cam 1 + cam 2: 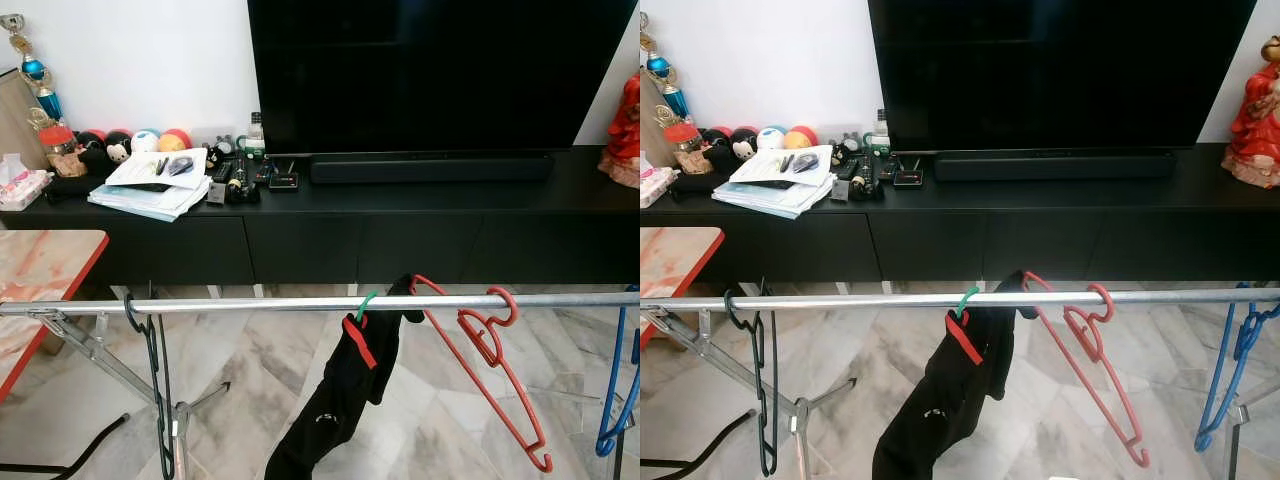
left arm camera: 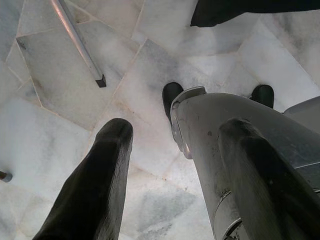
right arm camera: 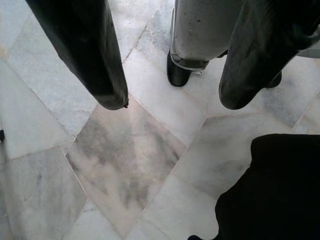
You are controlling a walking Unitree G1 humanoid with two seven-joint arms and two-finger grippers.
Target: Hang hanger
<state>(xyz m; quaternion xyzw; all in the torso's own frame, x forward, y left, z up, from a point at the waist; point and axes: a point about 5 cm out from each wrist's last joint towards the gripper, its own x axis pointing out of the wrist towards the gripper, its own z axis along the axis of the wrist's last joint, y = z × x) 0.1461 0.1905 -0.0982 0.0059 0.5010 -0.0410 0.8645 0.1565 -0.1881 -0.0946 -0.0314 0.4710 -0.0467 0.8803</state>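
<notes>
A silver clothes rail (image 1: pixel 250 304) runs across the scene in front of me. A red hanger (image 1: pixel 487 345) hangs on it by its hook, tilted down to the right. To its left a green-hooked hanger (image 1: pixel 367 303) carries a black garment with red trim (image 1: pixel 345 390). A black hanger (image 1: pixel 155 380) hangs near the rail's left end and a blue hanger (image 1: pixel 622 390) at the far right. My left gripper (image 2: pixel 177 130) hangs low over the marble floor, open and holding nothing. My right gripper (image 3: pixel 172 100) is also down by my leg, open and holding nothing.
Behind the rail stands a long black TV cabinet (image 1: pixel 400 240) with a large TV (image 1: pixel 430 70), papers and small items. A red-edged marble table (image 1: pixel 40 270) is at the left. The rack's folding legs (image 1: pixel 110 360) spread on the floor. Black cloth (image 3: pixel 275 190) lies near my right gripper.
</notes>
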